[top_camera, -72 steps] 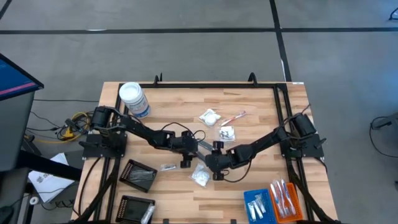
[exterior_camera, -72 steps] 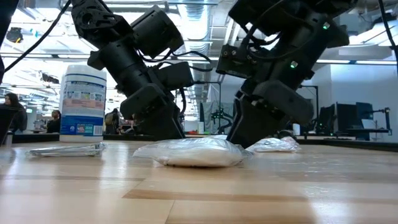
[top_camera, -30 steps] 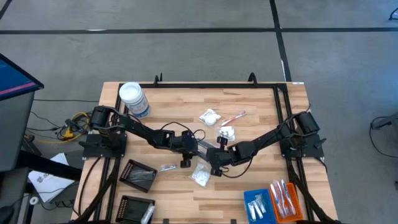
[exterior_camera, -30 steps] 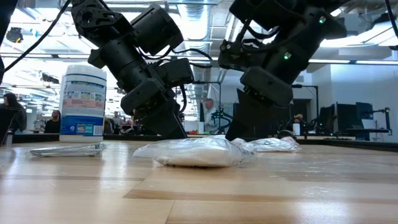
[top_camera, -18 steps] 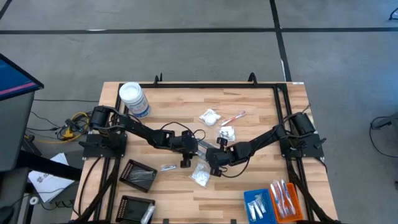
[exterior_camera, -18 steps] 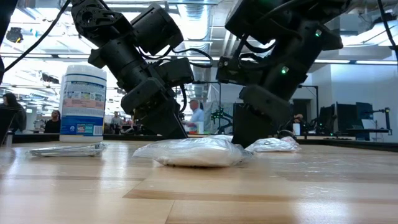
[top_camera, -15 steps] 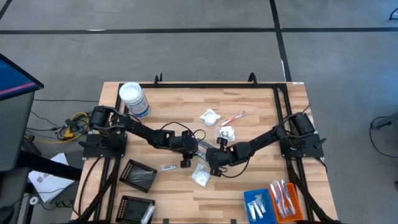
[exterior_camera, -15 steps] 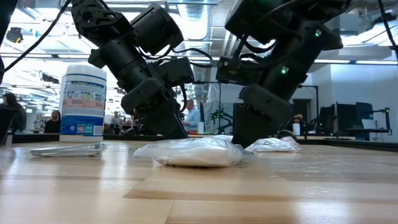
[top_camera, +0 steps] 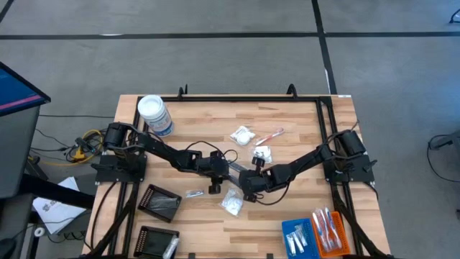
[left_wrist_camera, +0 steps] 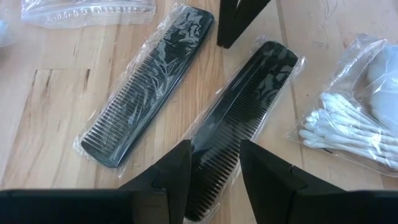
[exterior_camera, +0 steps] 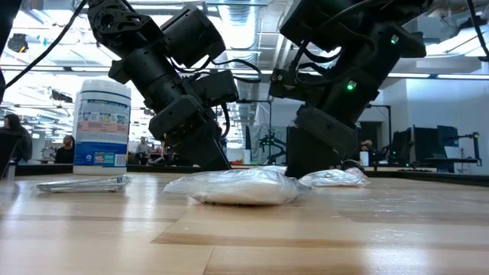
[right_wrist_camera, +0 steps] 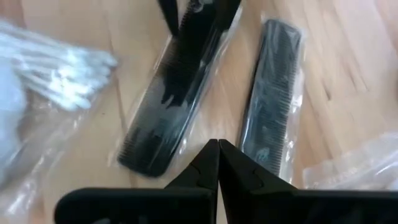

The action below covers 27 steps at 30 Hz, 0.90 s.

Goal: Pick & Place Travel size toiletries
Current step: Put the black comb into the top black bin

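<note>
Near the middle of the wooden table [top_camera: 287, 115] two black combs in clear wrap lie side by side, and both grippers are low over them. In the left wrist view the left gripper [left_wrist_camera: 214, 163] has its two fingers on either side of one end of the held comb [left_wrist_camera: 239, 112], so it is grasping this comb between half-spread fingers. The second comb [left_wrist_camera: 146, 87] lies just beside it, apart from the fingers, free on the wood. The right gripper [right_wrist_camera: 217, 155] is clenched, its fingertips pressed together with nothing between them; its tip is over the gap between the two combs, beside the held comb. In the high view the two grippers meet tip to tip, the left one [top_camera: 231, 170] and the right one [top_camera: 246, 180], so there is very little room between them. A bag of cotton swabs [left_wrist_camera: 348, 127] lies close beside the held comb on one side, and a white sachet [top_camera: 232, 203] lies just in front of the grippers toward the near edge. More sachets [top_camera: 242, 134] and a red-pink toothbrush [top_camera: 271, 134] lie farther back, well apart from the grippers. The white-lidded jar [top_camera: 154, 115] stands at the far left corner. Black trays [top_camera: 159, 202] sit at the near left edge, and the blue tray [top_camera: 297, 235] and orange tray [top_camera: 329, 230] at the near right edge. The far right part of the table is open wood.
</note>
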### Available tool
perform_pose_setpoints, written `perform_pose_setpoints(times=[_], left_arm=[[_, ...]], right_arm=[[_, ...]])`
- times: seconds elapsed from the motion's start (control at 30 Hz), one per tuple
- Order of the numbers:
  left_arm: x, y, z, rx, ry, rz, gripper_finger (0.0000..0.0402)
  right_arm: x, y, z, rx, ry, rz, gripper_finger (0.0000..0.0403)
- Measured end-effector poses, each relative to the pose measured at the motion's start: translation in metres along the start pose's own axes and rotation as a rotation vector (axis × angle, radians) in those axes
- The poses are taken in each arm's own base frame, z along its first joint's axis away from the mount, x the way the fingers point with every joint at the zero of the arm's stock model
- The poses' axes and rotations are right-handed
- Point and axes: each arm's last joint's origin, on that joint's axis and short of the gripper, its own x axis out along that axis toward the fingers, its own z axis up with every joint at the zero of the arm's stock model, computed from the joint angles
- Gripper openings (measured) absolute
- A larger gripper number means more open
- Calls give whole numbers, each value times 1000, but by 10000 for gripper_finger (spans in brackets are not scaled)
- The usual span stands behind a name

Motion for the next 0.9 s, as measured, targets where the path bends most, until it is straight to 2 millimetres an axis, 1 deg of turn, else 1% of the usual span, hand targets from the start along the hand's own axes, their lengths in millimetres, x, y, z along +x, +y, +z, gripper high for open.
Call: perform_pose_setpoints(times=[0.13,0.4,0.47,0.6,0.9], left_arm=[[0,0,0,0,0,1,131],[0,0,0,0,0,2,131],[0,0,0,0,0,2,131],[0,0,0,0,0,2,131],[0,0,0,0,0,2,131]], right_arm=[[-1,2,1,-2,-10,2,0],[-11,14,12,-48,-59,38,0],[-11,15,14,-49,-57,62,0],[-5,12,12,-44,-20,103,0],[-2,6,7,-24,0,86,0]])
